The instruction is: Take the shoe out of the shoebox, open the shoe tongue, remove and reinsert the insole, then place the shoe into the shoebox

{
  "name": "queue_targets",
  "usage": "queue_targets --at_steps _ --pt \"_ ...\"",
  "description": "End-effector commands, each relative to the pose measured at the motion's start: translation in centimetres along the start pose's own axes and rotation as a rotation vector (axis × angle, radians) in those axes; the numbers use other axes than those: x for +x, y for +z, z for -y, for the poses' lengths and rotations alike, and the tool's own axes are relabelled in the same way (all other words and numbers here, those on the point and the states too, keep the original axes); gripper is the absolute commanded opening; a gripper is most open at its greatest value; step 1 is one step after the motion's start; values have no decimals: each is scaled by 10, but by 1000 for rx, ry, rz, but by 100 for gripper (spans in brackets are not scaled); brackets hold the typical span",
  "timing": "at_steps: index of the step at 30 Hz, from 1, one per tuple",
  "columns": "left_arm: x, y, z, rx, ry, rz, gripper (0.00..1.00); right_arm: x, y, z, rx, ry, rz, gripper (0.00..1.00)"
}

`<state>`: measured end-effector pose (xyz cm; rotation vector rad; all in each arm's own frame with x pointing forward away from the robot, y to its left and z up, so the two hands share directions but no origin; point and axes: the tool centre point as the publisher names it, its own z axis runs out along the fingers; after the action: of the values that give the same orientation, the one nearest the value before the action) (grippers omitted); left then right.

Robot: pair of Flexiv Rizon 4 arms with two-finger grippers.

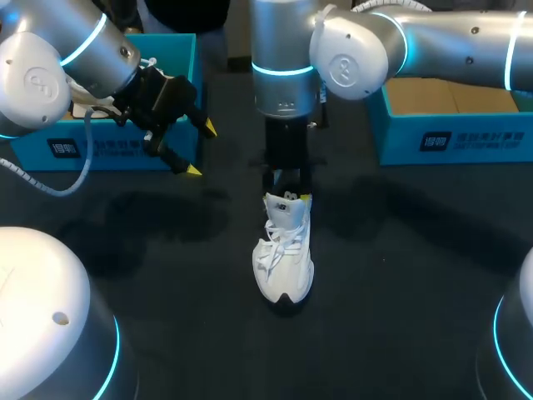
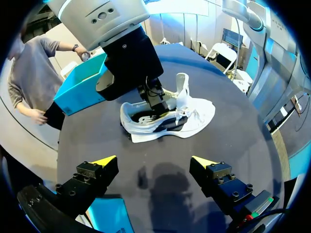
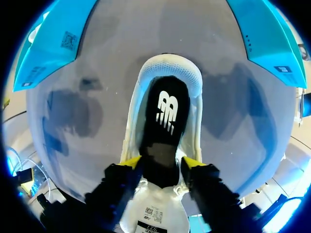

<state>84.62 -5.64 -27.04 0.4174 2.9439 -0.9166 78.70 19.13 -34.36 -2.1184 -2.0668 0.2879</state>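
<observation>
— Two arms over that dark table point(image 1: 400, 275). Has the right one got hold of anything?

— The right gripper point(image 1: 289, 196) points straight down into the mouth of the white lace-up mesh trainer point(image 1: 283, 258). From its own camera, the yellow-tipped fingers point(image 3: 131, 162) stand a little way apart. One is on each side of the black insole with the white logo point(image 3: 165, 111), and neither presses against it.

— So the insole's not pinched. Is it out of the shoe?

— No, its broad end lies down in the heel cup, ahead of the fingers. The tongue's label shows beneath the gripper.

— And where's the trainer itself?

— On the table, about the middle, resting on its sole with the toe towards the robot. It sits between the teal cardboard box at the left point(image 1: 125, 154) and the teal cardboard box at the right point(image 1: 458, 142), well apart from both and inside neither.

— The other arm?

— The left gripper point(image 1: 201, 148) hangs above the table just in front of the left-hand box, its jaws spread wide with nothing between them. Seen along its fingers, the trainer lies ahead with the right gripper planted in it.
</observation>
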Motion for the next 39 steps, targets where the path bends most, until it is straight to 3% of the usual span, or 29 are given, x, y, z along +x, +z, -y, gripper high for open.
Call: queue_targets --at_steps 1,13,18,22,27,39 --pt "1 0 0 -2 1 1 100 0 0 0 -1 -3 -3 100" --pt "1 0 0 -2 1 1 100 -1 -10 7 16 -6 -5 100" --pt "1 0 0 -2 1 1 100 -1 6 3 40 -4 -32 100" --pt "1 0 0 -2 1 1 100 -2 -3 5 18 6 -32 100" --pt "1 0 0 -2 1 1 100 -3 5 5 60 5 -33 100" --pt "1 0 0 -2 1 1 100 0 -12 14 41 6 -21 100"
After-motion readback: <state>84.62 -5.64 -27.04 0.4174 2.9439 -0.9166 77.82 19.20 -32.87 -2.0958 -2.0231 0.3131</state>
